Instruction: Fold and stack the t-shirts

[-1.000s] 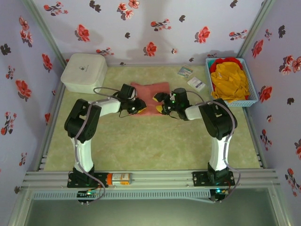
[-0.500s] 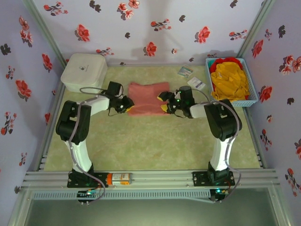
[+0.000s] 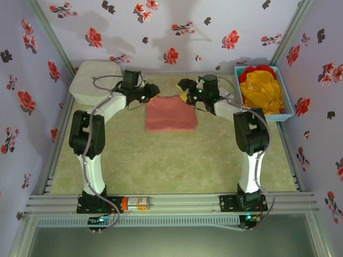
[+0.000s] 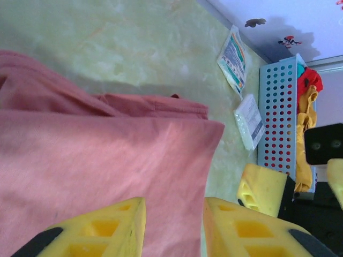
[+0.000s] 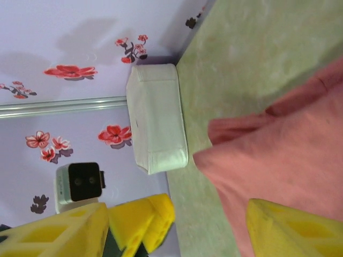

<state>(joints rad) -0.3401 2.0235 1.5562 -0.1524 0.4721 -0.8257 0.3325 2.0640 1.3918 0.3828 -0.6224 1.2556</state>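
A folded salmon-pink t-shirt (image 3: 171, 113) is flanked at its far corners by the left gripper (image 3: 152, 90) and right gripper (image 3: 185, 91), each with fingers (image 4: 102, 230) spread, so the fold could be snagged open.

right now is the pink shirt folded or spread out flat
Folded. The pink shirt lies as a compact rectangle with no sleeves sticking out, and the left wrist view shows one layer lying over another.
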